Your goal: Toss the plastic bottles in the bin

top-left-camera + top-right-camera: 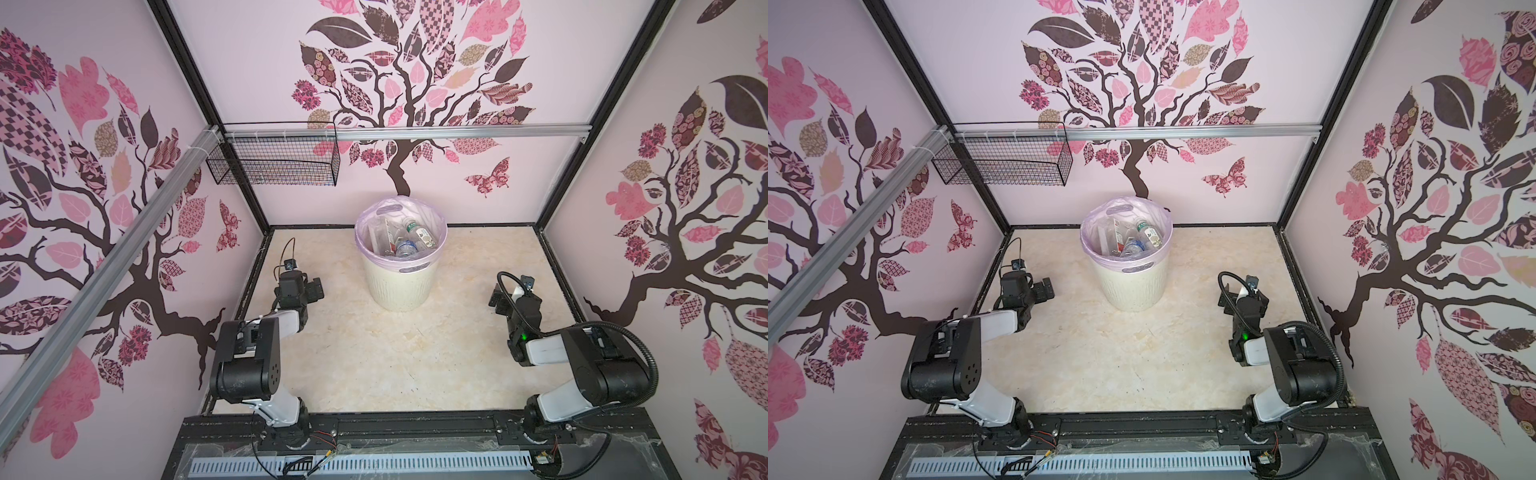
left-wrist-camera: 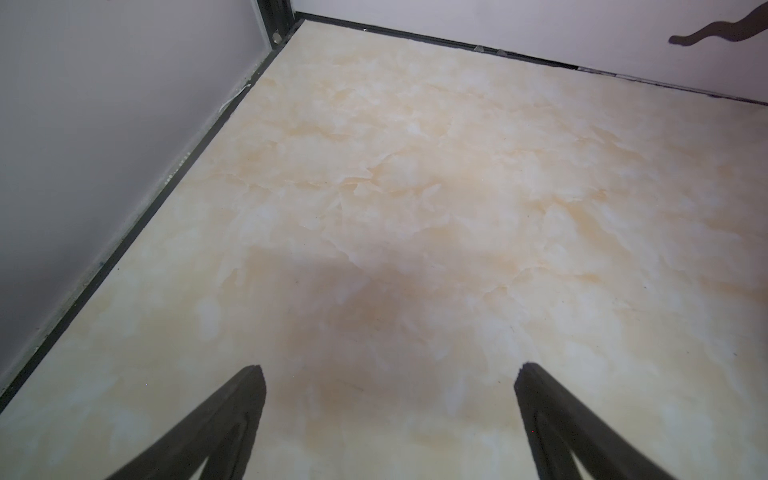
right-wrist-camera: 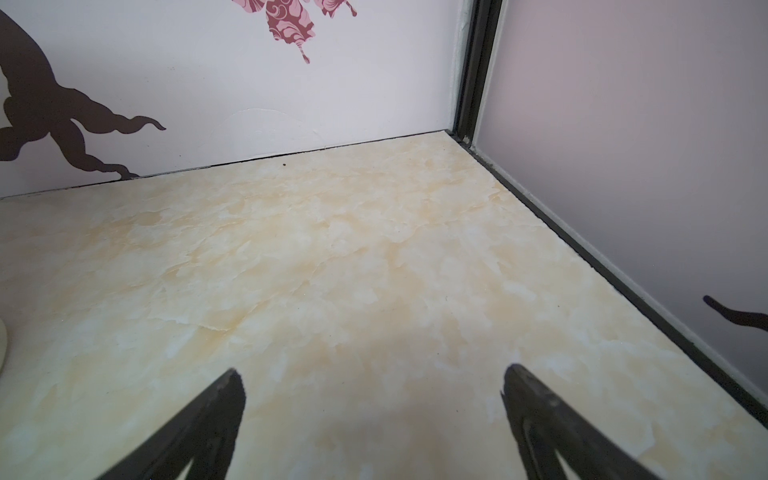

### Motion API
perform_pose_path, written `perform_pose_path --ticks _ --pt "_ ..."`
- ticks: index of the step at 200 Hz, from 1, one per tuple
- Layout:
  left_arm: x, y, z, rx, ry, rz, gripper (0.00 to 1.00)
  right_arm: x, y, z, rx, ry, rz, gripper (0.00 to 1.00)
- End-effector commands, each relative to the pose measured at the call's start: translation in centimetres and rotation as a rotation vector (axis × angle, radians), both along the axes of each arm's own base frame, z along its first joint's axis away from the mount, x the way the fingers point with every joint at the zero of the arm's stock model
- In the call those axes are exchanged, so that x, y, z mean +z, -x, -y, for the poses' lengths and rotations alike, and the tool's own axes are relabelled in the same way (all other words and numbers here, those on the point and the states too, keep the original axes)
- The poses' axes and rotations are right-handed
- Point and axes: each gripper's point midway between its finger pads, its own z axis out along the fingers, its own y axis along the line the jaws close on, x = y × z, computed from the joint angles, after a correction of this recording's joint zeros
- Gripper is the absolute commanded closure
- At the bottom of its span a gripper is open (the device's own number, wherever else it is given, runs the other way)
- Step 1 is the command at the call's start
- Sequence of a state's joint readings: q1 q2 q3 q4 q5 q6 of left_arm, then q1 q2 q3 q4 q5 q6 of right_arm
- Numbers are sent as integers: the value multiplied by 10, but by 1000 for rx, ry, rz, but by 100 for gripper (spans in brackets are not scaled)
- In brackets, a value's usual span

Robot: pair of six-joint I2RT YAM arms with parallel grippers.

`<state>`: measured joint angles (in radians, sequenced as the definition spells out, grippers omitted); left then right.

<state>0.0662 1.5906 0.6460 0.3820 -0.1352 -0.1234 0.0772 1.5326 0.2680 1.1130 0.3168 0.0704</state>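
- The bin (image 1: 401,286) stands upright towards the back of the tabletop (image 1: 395,361), between the two arms. Its lilac bag (image 1: 360,232) is folded over the rim.
- Every one of the plastic bottles (image 1: 406,247) that can be seen lies inside the bin, heaped together. Most are clear and one carries a green-and-white label; their number cannot be counted from above.
- No bottle shows on the tabletop in either top view. Both wrist views show only bare marbled surface and walls.
- The left pincer (image 2: 390,370) has its jaws spread wide with nothing between them. It hangs over bare tabletop, apart from the bin on its left side.
- The right pincer (image 3: 372,372) gapes just as wide and is just as empty, well apart from the bin on the other side.
- The black wire basket (image 1: 274,160) on the back rail seems to hold no bottle, though the mesh makes this hard to confirm.
- The task looks complete, or very nearly so, with nothing visible left to pick up. Spots hidden behind the bin or under the arms cannot be ruled out.
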Motion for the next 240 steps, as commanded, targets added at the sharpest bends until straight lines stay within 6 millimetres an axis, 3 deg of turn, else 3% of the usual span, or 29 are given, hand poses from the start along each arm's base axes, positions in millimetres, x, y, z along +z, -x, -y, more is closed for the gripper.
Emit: perform_pose_path --ticks 1,31,67,78,91,240 --pt "19 2 6 -41 -8 106 2 6 -6 -2 4 -7 31 0" --pt "31 18 6 -32 -25 215 2 7 -6 -2 5 -7 31 0" --pt "28 44 -4 79 -92 379 2 7 -6 -2 5 -8 32 0" --pt "17 41 0 61 -73 268 2 7 -6 -2 4 -7 32 0" --pt "21 29 0 50 -93 298 2 7 -6 -2 5 -8 32 1" --pt "19 30 3 44 -93 260 2 7 -6 -2 5 -8 33 0"
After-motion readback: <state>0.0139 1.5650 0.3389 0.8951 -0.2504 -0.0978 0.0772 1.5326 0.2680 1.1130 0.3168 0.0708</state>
